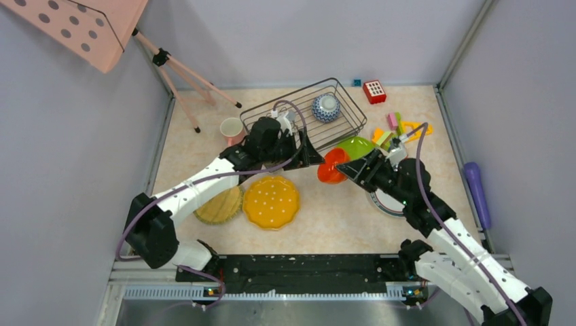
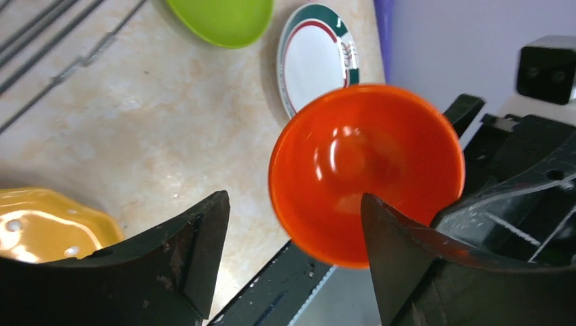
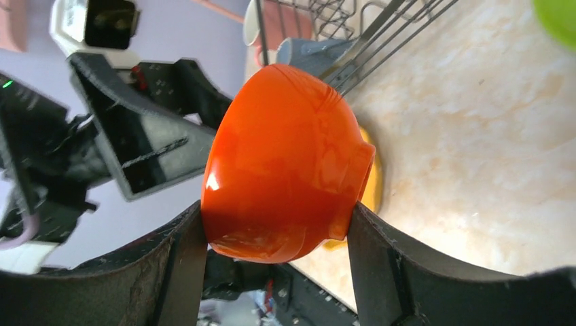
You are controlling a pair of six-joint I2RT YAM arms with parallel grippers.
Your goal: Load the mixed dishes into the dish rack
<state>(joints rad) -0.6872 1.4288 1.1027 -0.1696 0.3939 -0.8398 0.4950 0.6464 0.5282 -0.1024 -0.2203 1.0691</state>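
The dish rack [image 1: 289,96], a dark wire basket with raised sides, lies askew just beyond the left claw [image 2: 293,200]. That claw stands wide open with nothing between its fingers. On the near side of it, toward the arm bases, lie 2 scalloped plates: the dotted yellow plate [image 1: 272,202], flat and fully in view, and a second yellow plate [image 1: 221,207], duller and ribbed, partly under the left arm. The lime green plate [image 1: 356,145] lies just beyond the right claw [image 3: 275,217], beside the rack's right corner. The white plate [image 2: 316,58], rimmed in green with a red ring, lies behind that claw under the right arm. The right claw grips the orange bowl [image 3: 285,156]: its 2 fingers press on opposite sides, one by the rim and one by the foot. The bowl is glossy, plain and deep, tipped on its side off the table, with its mouth facing the left claw just beside it. A patterned bowl [image 1: 326,107], blue and white, sits bottom up inside the rack, well beyond both claws. The pink mug [image 1: 231,129] stands upright outside the rack, to the left of the left claw. A grey mug [image 3: 306,51] shows against the rack's wires; I cannot tell whether it is inside.
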